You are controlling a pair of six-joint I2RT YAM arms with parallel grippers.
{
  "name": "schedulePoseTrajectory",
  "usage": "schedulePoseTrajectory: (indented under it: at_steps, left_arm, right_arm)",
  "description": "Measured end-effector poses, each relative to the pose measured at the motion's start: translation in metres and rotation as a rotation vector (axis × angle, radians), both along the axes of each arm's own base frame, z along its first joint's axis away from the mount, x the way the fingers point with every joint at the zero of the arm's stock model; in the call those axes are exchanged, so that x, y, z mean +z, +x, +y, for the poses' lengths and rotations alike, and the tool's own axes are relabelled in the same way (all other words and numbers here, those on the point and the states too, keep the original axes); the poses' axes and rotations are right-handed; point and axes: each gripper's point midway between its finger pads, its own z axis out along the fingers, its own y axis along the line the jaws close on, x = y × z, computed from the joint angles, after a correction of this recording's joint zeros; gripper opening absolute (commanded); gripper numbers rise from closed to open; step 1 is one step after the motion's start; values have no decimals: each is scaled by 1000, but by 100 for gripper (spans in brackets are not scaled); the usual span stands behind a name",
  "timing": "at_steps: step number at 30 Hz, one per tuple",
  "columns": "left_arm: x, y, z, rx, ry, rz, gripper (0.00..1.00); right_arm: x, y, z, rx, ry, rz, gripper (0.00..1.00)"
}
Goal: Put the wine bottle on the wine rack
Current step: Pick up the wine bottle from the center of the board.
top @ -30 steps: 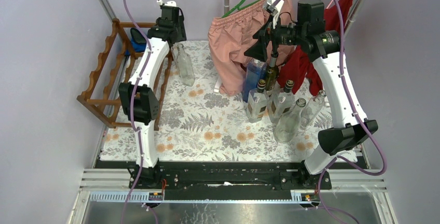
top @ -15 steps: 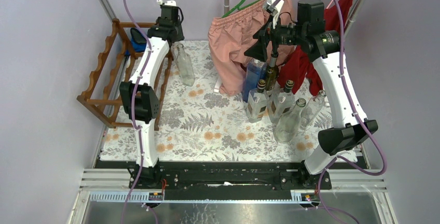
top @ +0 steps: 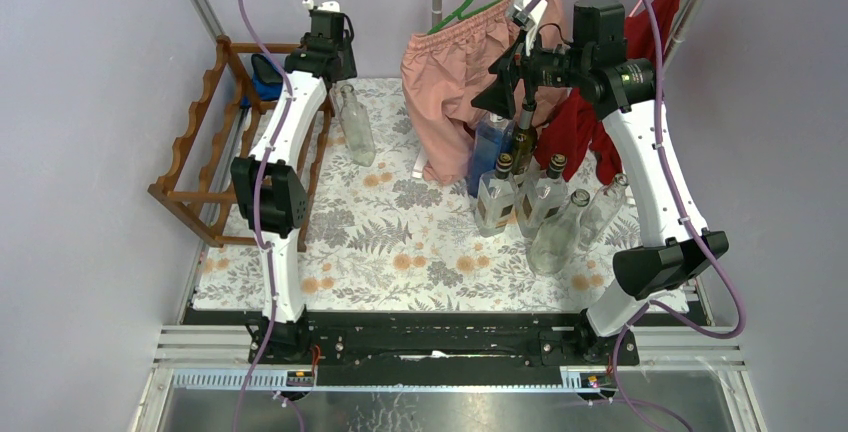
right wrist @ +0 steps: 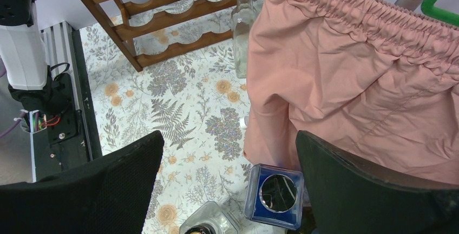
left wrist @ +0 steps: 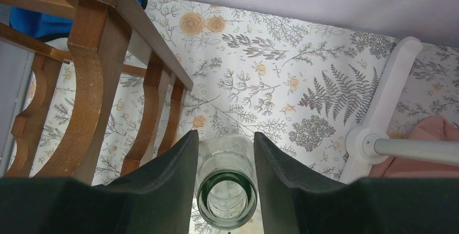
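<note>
Left claw (left wrist: 224, 136): mine, astride the wine bottle (left wrist: 226, 197) neck, lower centre — gripping or not, I cannot tell
Right claw (right wrist: 228, 136): mine — wide open

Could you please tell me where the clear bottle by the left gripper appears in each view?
Top external: clear bottle upper left, right of the wine rack.
Left wrist: bottle bottom centre, between the fingers.
Right wrist: bottle top centre, beside the pink shorts.
Shared landmark: the wine rack, left in every view.
</note>
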Motion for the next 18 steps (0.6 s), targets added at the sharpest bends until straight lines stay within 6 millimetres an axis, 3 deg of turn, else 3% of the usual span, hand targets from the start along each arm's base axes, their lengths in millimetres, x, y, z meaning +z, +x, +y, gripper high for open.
schedulePoseTrajectory:
  at_steps: [4,11,18]
  left_arm:
    - [-1,-1,0,0,1,7,43]
    - [-3,-2,0,-3,4,15,2]
    - [9,2,-12,-27,2,-12,0]
  right_arm:
    - [0,0,0,0,0,0,100]
    - [0,0,0,0,0,0,100]
    - [0,0,0,0,0,0,100]
